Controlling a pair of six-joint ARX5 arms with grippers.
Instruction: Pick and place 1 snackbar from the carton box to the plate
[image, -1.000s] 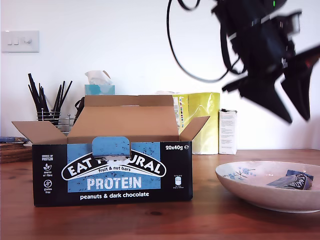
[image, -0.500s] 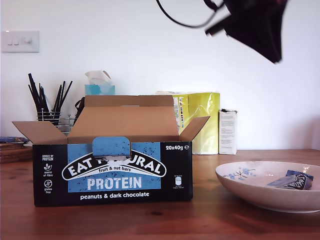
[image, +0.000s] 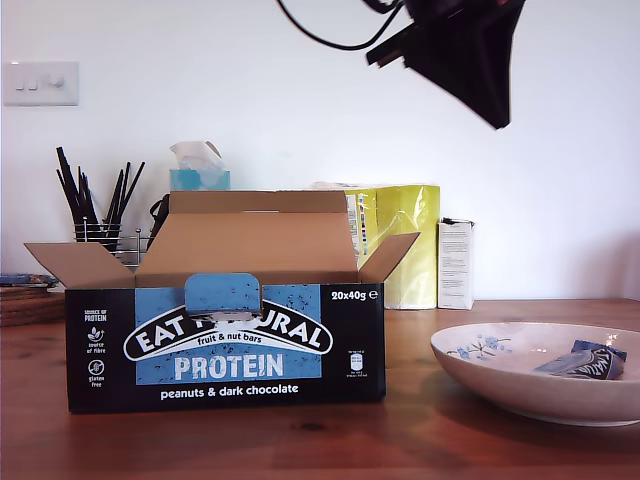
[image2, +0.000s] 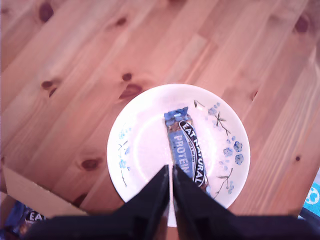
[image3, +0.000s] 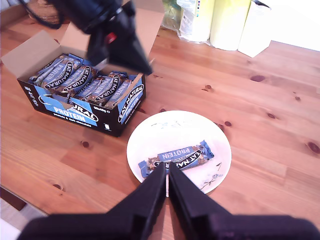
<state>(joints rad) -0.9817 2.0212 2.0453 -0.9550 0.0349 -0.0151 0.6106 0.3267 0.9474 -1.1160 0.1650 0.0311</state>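
Carton box (image3: 82, 95) open on wooden table (image3: 280, 125), bars packed in rows inside. Plate (image3: 150, 137) just beside box; snackbar (image3: 176, 159) lies flat in its middle, so placing looks done. Bar likely light, stiff core, slick crinkly wrapper; best pinched across narrow sides. My first gripper (image2: 170, 187) and my second gripper (image3: 167, 181) both pressed together, empty, high above plate. Yellow-green packet (image: 398, 245) and white carton (image: 456, 264) behind, clear of path.
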